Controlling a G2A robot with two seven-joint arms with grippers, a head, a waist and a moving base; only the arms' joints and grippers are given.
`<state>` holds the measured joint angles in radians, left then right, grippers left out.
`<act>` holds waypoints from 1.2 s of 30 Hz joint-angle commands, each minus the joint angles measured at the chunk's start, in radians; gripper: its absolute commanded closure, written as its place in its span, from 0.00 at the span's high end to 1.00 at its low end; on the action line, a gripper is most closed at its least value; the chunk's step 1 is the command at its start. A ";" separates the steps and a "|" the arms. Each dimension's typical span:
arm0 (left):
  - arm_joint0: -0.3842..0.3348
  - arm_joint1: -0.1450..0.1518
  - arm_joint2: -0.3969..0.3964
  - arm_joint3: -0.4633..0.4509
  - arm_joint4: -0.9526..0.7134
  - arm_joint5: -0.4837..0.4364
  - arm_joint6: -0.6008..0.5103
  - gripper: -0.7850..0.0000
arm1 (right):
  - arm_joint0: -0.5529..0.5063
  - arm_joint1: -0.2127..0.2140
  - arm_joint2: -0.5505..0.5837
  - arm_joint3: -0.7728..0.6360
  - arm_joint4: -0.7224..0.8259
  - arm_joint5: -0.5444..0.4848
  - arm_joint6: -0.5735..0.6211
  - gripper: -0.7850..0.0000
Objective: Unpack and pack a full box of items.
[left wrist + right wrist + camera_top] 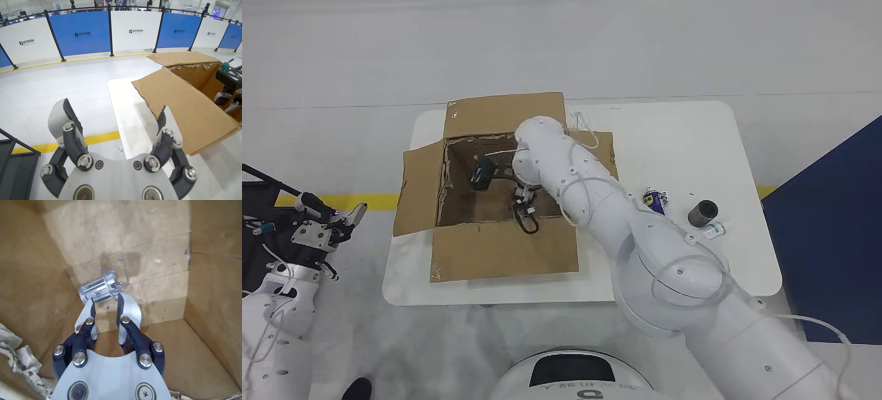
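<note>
White table (pixel 692 130) carries the open cardboard box (pixel 504 116), flaps splayed. My left gripper (pixel 115 105) hangs off the table's left side beside the box, jaws wide apart, holding nothing. My right gripper (pixel 105 299) is down inside the box, partway open at a silver splined metal hub (pixel 98 289) near a floor corner. On the table right of the box: dark cylinder (pixel 702 212), small blue-white item (pixel 654 201).

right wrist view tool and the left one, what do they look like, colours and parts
Both match: the right tool and left tool each have a pale grey base plate with round silver bolts, black curved links, and two white fingers lined with black ribbed pads. The right arm is glossy white in rounded segments, with a thin white cable looped alongside.
</note>
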<state>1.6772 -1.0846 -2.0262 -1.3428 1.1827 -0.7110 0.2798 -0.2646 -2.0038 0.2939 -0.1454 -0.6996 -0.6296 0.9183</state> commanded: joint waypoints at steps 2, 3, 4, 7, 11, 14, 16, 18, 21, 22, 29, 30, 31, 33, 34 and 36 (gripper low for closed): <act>0.000 0.000 0.000 0.000 0.000 0.000 0.000 1.00 | 0.000 0.000 0.002 0.001 0.012 0.016 -0.020 1.00; 0.000 0.000 0.000 0.000 0.000 0.000 0.000 1.00 | 0.000 0.000 0.002 0.001 0.012 0.016 -0.020 1.00; 0.000 0.000 0.000 0.000 0.000 0.000 0.000 1.00 | 0.000 0.000 0.002 0.001 0.012 0.016 -0.020 1.00; 0.000 0.000 0.000 0.000 0.000 0.000 0.000 1.00 | 0.000 0.000 0.002 0.001 0.012 0.016 -0.020 1.00; 0.000 0.000 0.000 0.000 0.000 0.000 0.000 1.00 | 0.000 0.000 0.002 0.001 0.012 0.016 -0.020 1.00; 0.000 0.000 0.000 0.000 0.000 0.000 0.000 1.00 | -0.010 0.004 0.005 0.007 0.009 0.041 -0.060 1.00; 0.000 0.000 0.000 0.000 0.000 0.000 0.000 1.00 | -0.020 0.011 0.011 0.016 0.014 0.044 -0.090 1.00; 0.000 0.000 0.000 0.000 0.000 0.000 0.000 1.00 | -0.026 0.017 0.017 0.022 0.019 0.039 -0.098 1.00; 0.000 0.000 0.000 0.000 0.000 0.000 0.000 1.00 | -0.039 0.022 0.020 0.020 0.018 0.052 -0.089 1.00; 0.000 0.000 0.000 0.000 0.000 0.000 0.000 1.00 | -0.043 0.023 0.022 0.019 0.018 0.064 -0.080 1.00; 0.000 0.000 0.000 0.000 0.000 0.000 0.000 1.00 | -0.065 0.035 0.037 -0.005 0.030 0.050 -0.069 1.00; 0.000 0.000 0.000 0.000 0.000 0.000 0.000 1.00 | -0.067 0.037 0.041 -0.002 0.034 0.056 -0.072 1.00; 0.000 0.000 0.000 0.000 0.000 0.000 0.000 1.00 | -0.068 0.039 0.043 -0.002 0.036 0.064 -0.073 0.98; 0.000 0.000 0.000 0.000 0.000 0.000 0.000 1.00 | -0.073 0.041 0.048 -0.002 0.040 0.075 -0.069 0.91; 0.000 0.000 0.000 0.000 0.000 0.000 0.000 1.00 | -0.074 0.043 0.051 -0.004 0.042 0.073 -0.065 0.91; 0.000 0.000 0.000 0.000 0.000 0.000 0.000 1.00 | -0.077 0.046 0.054 -0.003 0.044 0.073 -0.051 0.86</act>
<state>1.6772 -1.0846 -2.0262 -1.3428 1.1827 -0.7110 0.2798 -0.3406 -1.9592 0.3466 -0.1486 -0.6559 -0.5572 0.8591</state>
